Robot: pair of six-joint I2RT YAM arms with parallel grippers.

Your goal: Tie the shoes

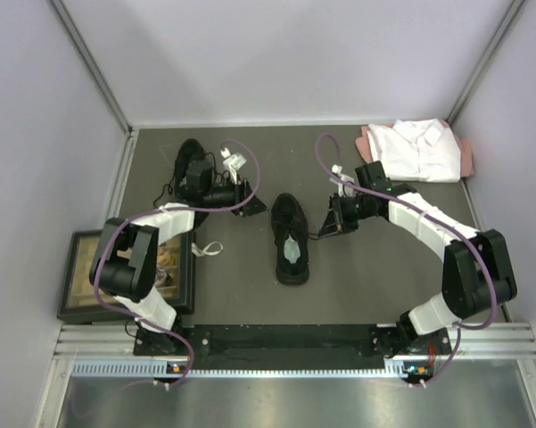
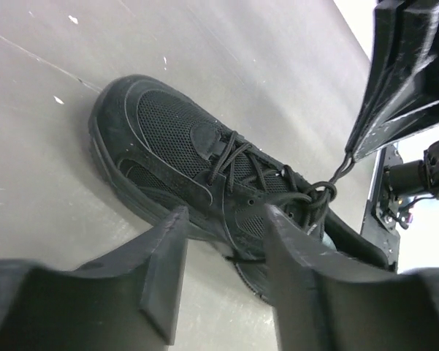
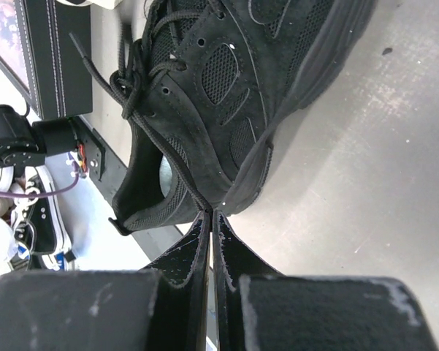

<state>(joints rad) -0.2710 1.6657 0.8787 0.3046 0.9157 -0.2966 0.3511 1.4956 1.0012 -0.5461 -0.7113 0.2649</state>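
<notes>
- Grey table (image 1: 383,276) carries your shoe (image 1: 290,236) at its centre, between both arms.
- Your right gripper (image 3: 210,219) is pinched tight on its lace (image 3: 184,179), close beside the sole.
- Your left gripper (image 2: 226,223) stands parted and empty, with the shoe just beyond its fingertips.

One shoe (image 1: 291,239) lies on the table (image 1: 375,281) between left claw (image 1: 244,193) and right claw (image 1: 325,227), its lace (image 2: 339,170) in the latter. The other shoe (image 1: 189,162) sits behind at left, a shirt (image 1: 419,150) far right.
</notes>
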